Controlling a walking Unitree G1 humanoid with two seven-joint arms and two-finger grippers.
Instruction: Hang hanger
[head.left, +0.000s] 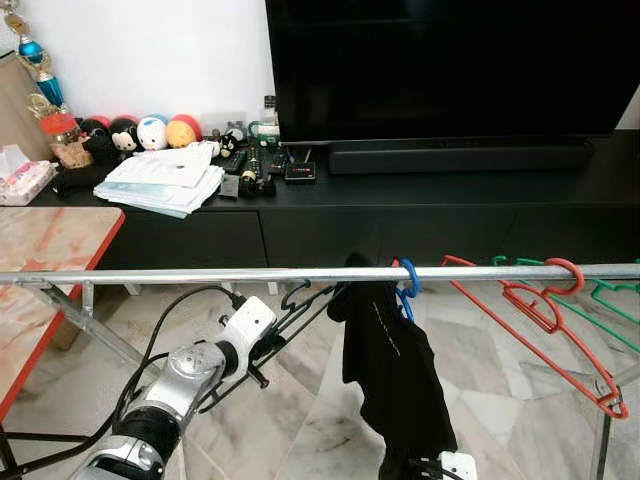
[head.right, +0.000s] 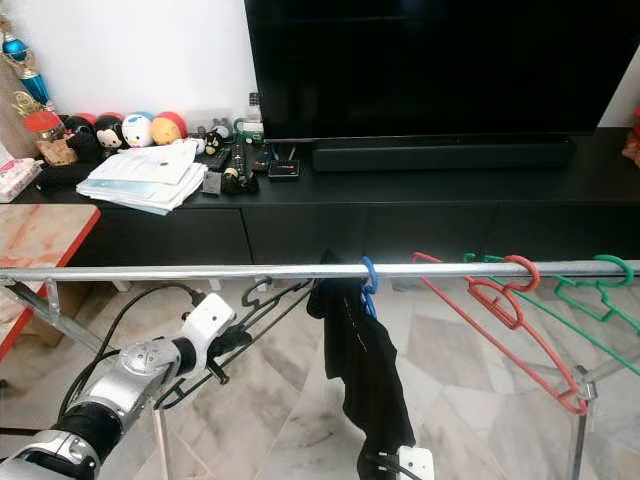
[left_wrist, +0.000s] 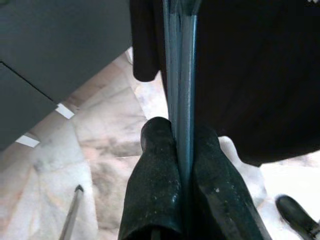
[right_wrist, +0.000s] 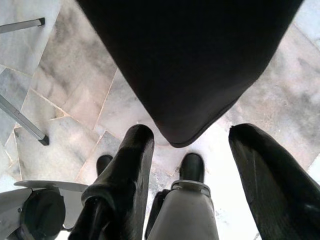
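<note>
Our left gripper (left_wrist: 182, 150) is clamped tight on a dark hanger (head.left: 300, 300), held just under the metal rail (head.left: 200, 273) left of the black garment (head.left: 385, 370). Our right gripper (right_wrist: 192, 145) sits spread wide below that garment, holding nothing.

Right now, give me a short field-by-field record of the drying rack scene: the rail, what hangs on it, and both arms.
rail: silver rail spans the view, in front of a black TV console
hung items: black garment on a blue hanger; red hanger and green hanger to its right
left gripper: jaws closed on a dark hanger, held below the rail, left of the garment
right gripper: jaws open, below the garment's hem
floor: marble tiles
</note>
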